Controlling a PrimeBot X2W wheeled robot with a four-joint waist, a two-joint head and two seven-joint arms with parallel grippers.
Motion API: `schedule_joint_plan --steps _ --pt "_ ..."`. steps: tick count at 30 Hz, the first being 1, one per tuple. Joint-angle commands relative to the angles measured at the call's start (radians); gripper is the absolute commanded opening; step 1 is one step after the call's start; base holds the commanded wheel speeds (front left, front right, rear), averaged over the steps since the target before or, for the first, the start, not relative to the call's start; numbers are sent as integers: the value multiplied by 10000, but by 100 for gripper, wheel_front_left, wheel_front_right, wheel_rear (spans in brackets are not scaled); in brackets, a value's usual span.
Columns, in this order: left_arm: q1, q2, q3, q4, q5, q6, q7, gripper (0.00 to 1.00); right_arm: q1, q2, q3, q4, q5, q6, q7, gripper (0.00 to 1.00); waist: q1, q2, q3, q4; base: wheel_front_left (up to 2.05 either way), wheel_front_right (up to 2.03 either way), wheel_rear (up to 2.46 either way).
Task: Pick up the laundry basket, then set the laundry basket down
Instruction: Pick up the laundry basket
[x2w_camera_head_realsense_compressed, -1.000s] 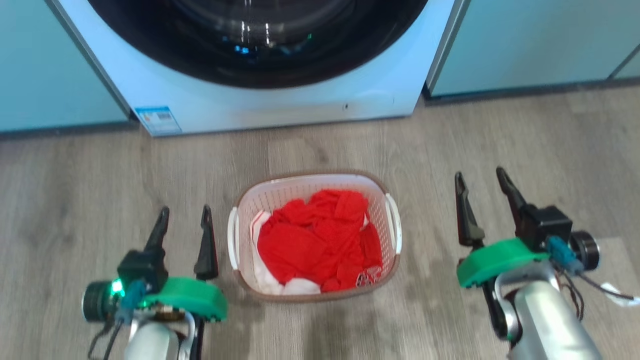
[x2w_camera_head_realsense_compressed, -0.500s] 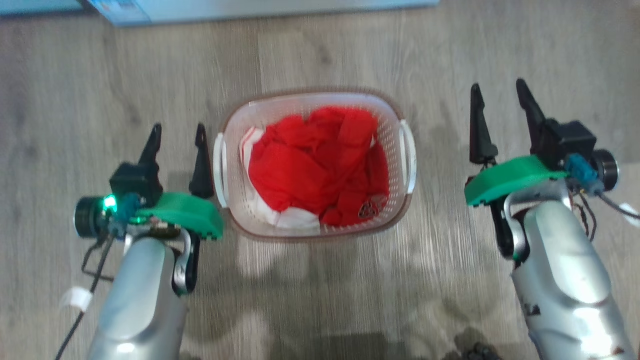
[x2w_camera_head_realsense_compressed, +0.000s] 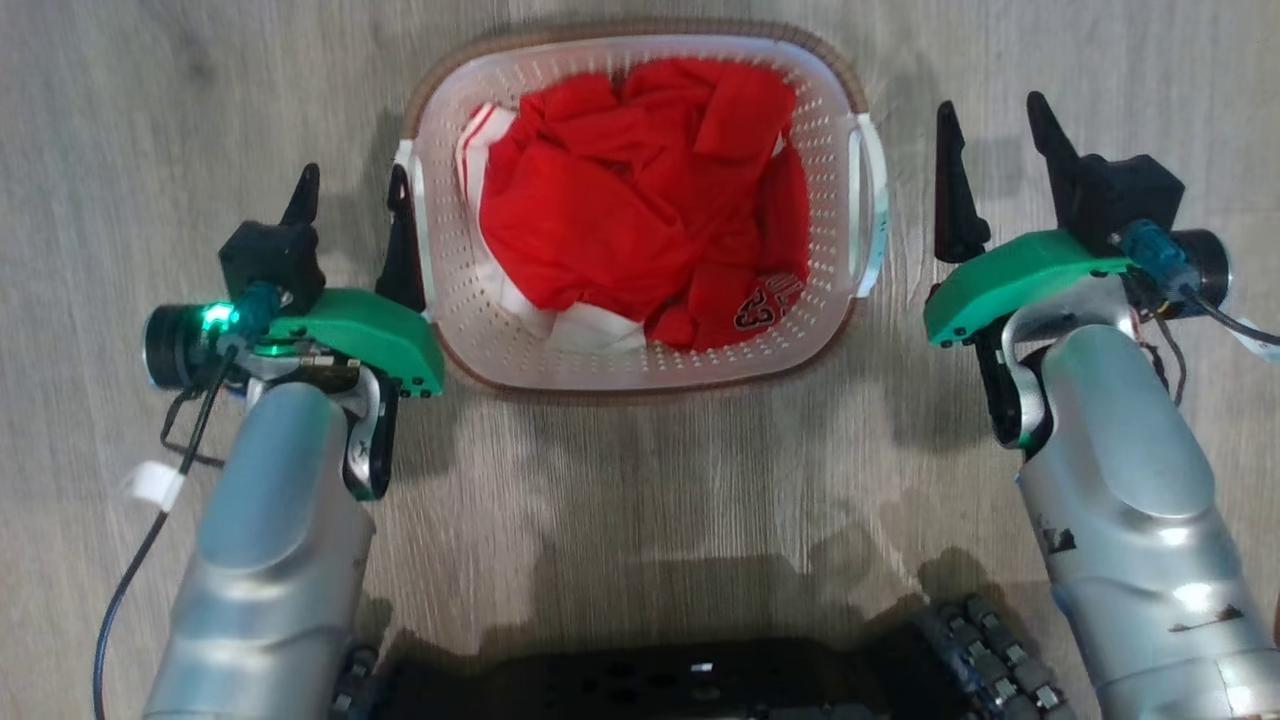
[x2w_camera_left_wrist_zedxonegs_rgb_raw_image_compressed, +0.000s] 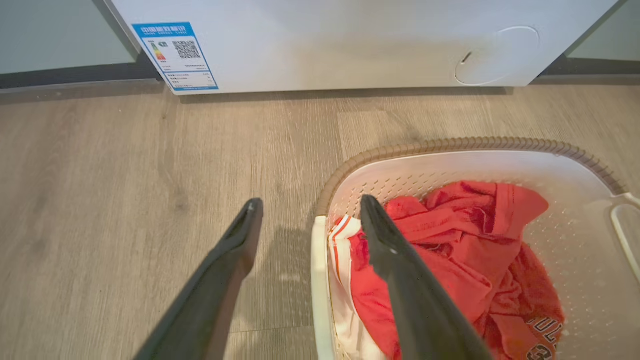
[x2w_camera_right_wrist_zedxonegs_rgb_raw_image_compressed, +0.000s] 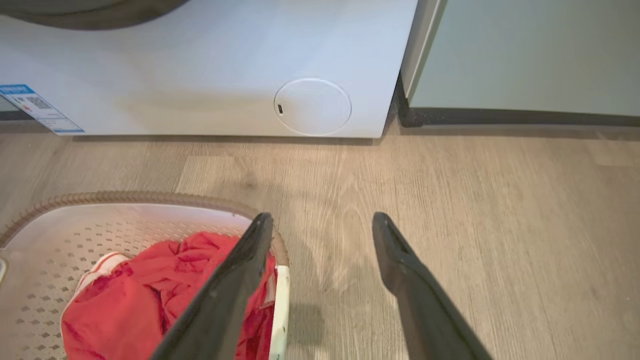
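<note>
On the grey wood-look floor (x2w_camera_head_realsense_compressed: 640, 480) in front of you, the small white perforated plastic laundry basket with its brown rim (x2w_camera_head_realsense_compressed: 470, 320) sat flat, heaped with crumpled red clothes (x2w_camera_head_realsense_compressed: 640, 200), and nothing had hold of it. Your left gripper (x2w_camera_head_realsense_compressed: 352, 185) had both long dark fingers spread wide, the inner one right against the basket's white left side handle (x2w_camera_head_realsense_compressed: 412, 170). In the left wrist view that handle lay between the two fingers, though I could not tell whether they were down at its height. Your right gripper (x2w_camera_head_realsense_compressed: 990, 108) was equally wide and empty, just beside the right side handle (x2w_camera_head_realsense_compressed: 870, 200) but apart from it. I judged this the approach before the pick-up: neither handle was gripped and the lift had not begun. The next move, as I read it, called for bringing the right gripper inward until its handle sat between the fingers. Both grippers would then close together, so the basket would rise level rather than tip its clothes toward the white washing machine (x2w_camera_left_wrist_zedxonegs_rgb_raw_image_compressed: 350, 45) beyond.
</note>
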Motion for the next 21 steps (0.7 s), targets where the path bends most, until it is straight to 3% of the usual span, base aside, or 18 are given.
schedule_joint_plan --steps 1,21 --pt "-32 179 156 40 -77 -73 -78 100 111 28 282 -5 116 -15 -118 100 -4 1 399 33 0 0 0" --pt "-1082 179 -870 2650 -1048 -400 -78 100 -329 28 900 1336 403 -15 -118 100 -4 1 1320 188 0 0 0"
